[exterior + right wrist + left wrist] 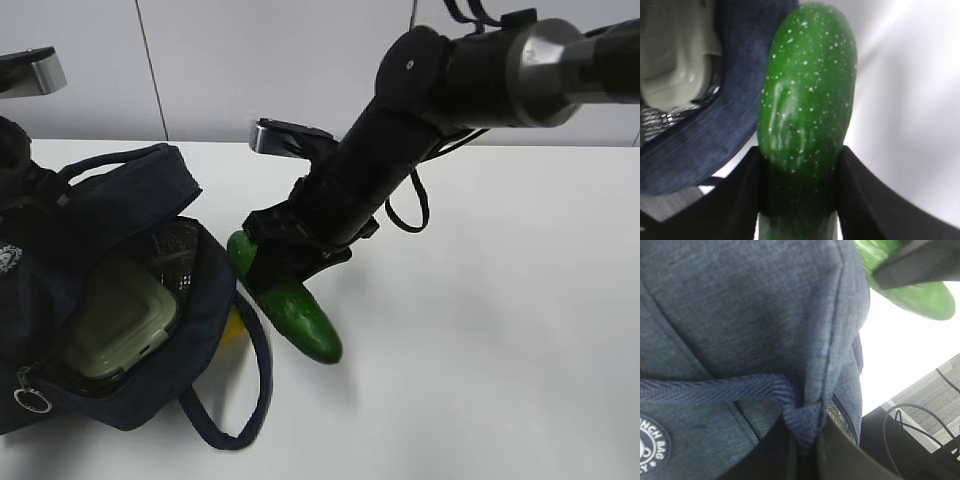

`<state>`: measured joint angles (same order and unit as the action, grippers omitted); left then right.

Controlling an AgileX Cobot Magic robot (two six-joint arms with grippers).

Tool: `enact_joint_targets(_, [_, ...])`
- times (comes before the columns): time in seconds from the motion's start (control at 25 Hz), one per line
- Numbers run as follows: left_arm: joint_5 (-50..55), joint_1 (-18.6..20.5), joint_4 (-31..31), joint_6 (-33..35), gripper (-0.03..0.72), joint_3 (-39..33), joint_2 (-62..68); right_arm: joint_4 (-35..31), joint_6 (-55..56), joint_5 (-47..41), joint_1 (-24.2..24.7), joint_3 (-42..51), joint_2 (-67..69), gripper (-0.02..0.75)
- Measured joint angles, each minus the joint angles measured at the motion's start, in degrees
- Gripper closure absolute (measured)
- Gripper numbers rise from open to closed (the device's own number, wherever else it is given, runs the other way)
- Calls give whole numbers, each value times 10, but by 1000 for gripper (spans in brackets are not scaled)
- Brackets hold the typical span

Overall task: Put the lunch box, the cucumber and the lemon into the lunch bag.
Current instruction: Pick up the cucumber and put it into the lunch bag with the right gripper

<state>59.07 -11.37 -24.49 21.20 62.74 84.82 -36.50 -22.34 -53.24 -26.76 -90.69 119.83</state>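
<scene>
The right gripper (800,195) grasps the cucumber (295,315) across its middle; its long axis runs from far-left to near-right. The open lunch bag (150,190), holding the lunch box (120,320), lies just left.

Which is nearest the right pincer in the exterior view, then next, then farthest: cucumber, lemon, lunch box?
1. Cucumber: between the right pincer's fingers, above the table.
2. Lemon: just left of it, mostly hidden behind the lunch bag.
3. Lunch box: farthest left, inside the bag.
</scene>
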Motion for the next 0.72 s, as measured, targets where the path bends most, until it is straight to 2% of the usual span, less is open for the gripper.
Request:
enact_joint_targets(0.2, [3,0,0,0,696,0,0,-103,-72,-69,9,1,-4,418])
enact_joint_targets(0.44, [5,0,0,0,696,0,0,-234,-150,-73,9,44,-4,418])
enact_joint_targets(0.72, [14,0,-1,0,696,0,0,-480,-318,-29,-2,99,18,418])
